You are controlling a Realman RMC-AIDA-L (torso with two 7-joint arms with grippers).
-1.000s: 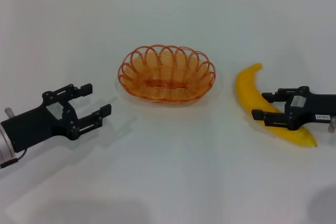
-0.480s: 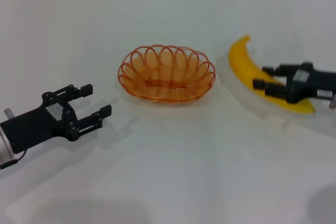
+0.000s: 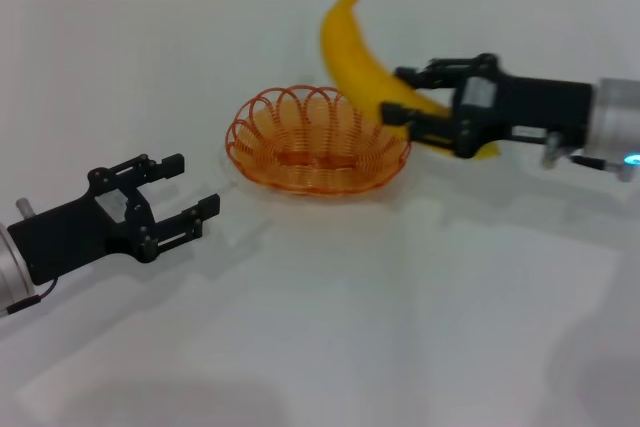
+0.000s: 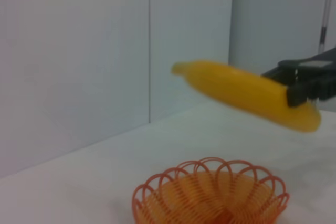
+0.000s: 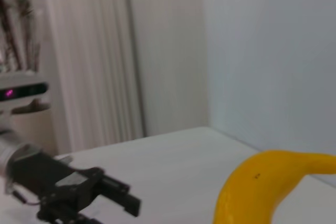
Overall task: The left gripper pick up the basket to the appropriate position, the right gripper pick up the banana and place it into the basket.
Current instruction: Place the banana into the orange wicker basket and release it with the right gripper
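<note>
1. The right end effector [image 3: 408, 107] is clamped on the banana [image 3: 358, 57] near the fruit's middle and holds it in the air, clear of the worktop [image 3: 400, 327].

2. The banana's long axis runs from the grip up and away toward the worktop's far edge, its free pointed tip above the far rim of the basket [image 3: 318, 141]. In the left wrist view the banana [image 4: 247, 94] hangs well above the basket [image 4: 210, 193], nearly level, with open air between them.

3. The basket sits on the worktop toward the far edge, about midway between the two side edges. Its long axis lies side to side, so the banana crosses it at an angle; by this reading the fruit must be turned to lie along the basket and lowered toward the near side before release.

4. The left end effector [image 3: 178, 197] has its fingers spread and empty. It rests low near the worktop's left edge, just short of the basket's left rim and not touching it.
</note>
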